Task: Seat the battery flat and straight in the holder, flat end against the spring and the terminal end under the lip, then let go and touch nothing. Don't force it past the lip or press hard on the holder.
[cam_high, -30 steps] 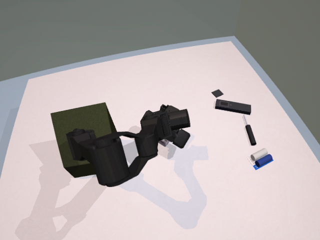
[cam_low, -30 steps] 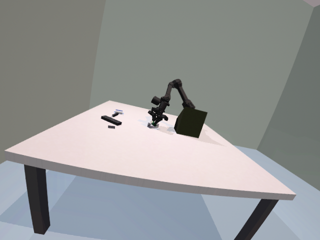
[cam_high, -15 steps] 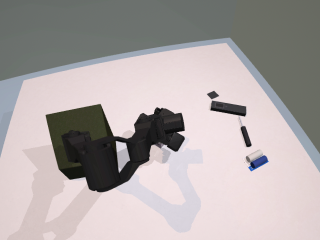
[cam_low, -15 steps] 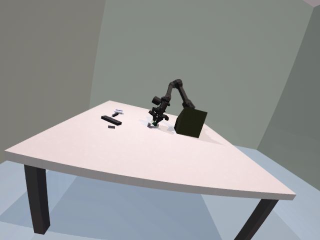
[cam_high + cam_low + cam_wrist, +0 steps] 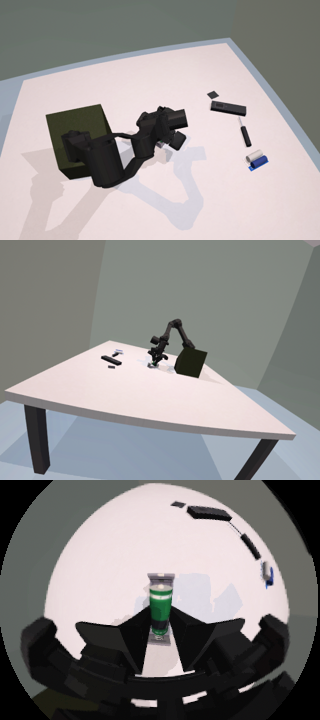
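My gripper (image 5: 159, 608) (image 5: 154, 363) is shut on a green battery (image 5: 159, 610) (image 5: 154, 363) with a white band. In the wrist view the battery lies lengthwise in line with the grey holder (image 5: 160, 580) (image 5: 159, 144) (image 5: 150, 365), its far end at the holder's far wall and its near end over a grey metal part. The gripper is low over the holder at the table's middle. In the top view the wrist hides the battery; only a green speck and a corner of the holder show.
A dark olive box (image 5: 74, 124) (image 5: 191, 362) carries the arm's base. To the right lie a black remote (image 5: 227, 108) (image 5: 111, 360), a small black square (image 5: 212, 95), a screwdriver (image 5: 245, 135) and a white and a blue roll (image 5: 257, 159) on a blue card.
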{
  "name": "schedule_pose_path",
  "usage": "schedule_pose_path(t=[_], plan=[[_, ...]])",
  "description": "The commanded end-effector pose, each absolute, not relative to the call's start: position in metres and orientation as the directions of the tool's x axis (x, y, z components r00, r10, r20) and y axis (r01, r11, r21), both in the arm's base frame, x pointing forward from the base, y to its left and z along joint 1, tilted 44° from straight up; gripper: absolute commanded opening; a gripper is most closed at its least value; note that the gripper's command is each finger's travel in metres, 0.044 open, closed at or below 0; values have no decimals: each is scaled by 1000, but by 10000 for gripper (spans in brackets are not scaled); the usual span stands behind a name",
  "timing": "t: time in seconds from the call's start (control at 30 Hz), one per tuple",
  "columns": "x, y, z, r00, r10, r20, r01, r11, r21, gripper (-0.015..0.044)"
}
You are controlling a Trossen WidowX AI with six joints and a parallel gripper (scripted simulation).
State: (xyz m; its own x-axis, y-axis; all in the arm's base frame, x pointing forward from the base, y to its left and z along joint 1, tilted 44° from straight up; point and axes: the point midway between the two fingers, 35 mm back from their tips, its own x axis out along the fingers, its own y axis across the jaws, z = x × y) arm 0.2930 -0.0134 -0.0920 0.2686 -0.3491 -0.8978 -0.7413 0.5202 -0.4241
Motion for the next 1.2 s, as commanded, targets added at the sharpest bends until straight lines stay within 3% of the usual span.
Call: schedule_pose_path(t=[0.0, 1.17], plan=[[289, -16, -97, 235, -369, -899, -746, 524, -410, 88], [294, -15, -105, 77, -489, -869, -725, 571, -386, 88]])
